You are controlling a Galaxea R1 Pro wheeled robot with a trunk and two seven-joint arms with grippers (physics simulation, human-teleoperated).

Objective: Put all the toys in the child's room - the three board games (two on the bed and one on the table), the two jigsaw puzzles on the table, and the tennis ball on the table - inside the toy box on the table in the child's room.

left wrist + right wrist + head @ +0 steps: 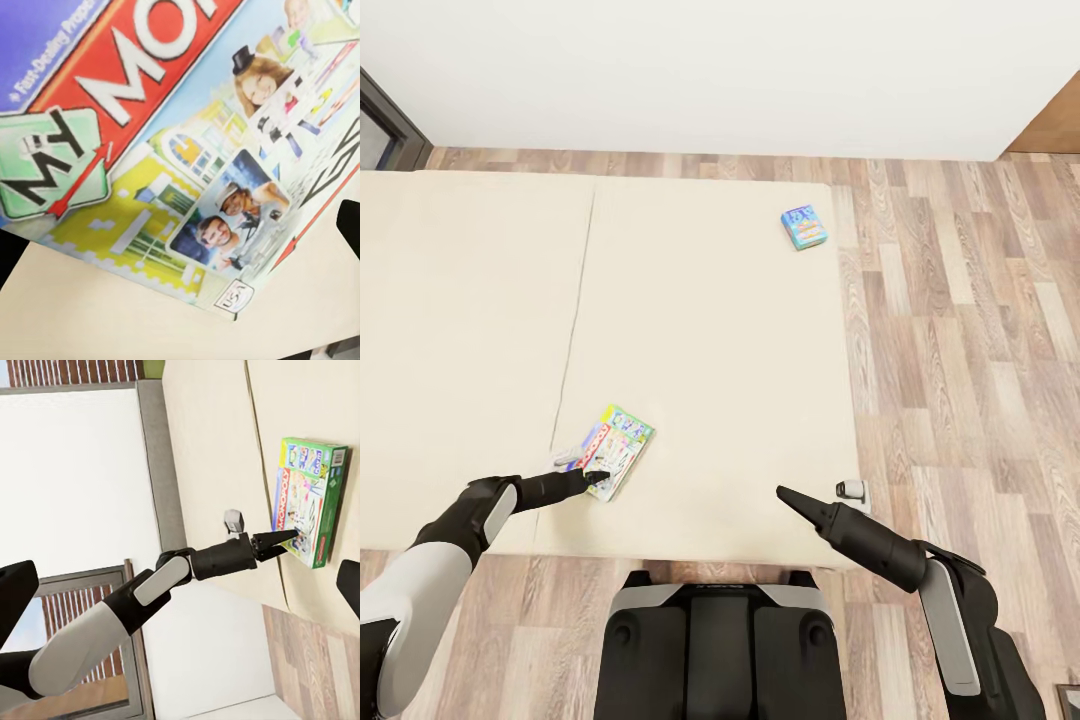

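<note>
Item: MONOPOLY board game (612, 450), flat printed box, lying on the cream bed (710, 330) in the lower left-centre of the head view. Long axis runs diagonally, from lower left up toward upper right of that frame.

Key relation: the left gripper (598, 478) sits at the box's near, lower edge, tips touching or just over it; the box extends away from the fingers along their line of reach. In the right wrist view the left gripper's dark tips (283, 538) overlap the lower short end of the box (309, 502). The left wrist view has the box lid (180, 142) very close, with one dark finger (349, 225) at the right margin of that frame.

Fingers, left: whether spread around the box edge or pressed together cannot be told.

Right gripper (787, 494): lower centre-right of the head view, over the bed's near edge, well apart from the box, holding nothing; its tips look drawn to a point, but their state cannot be told for sure.

Nearer arm: left, plainly.

Second item: a smaller blue board game (804, 227), upper right of the head view, near the bed's far corner, well apart from both arms.

Judgement: a grasp of the near box is in hand; nothing yet carried.
</note>
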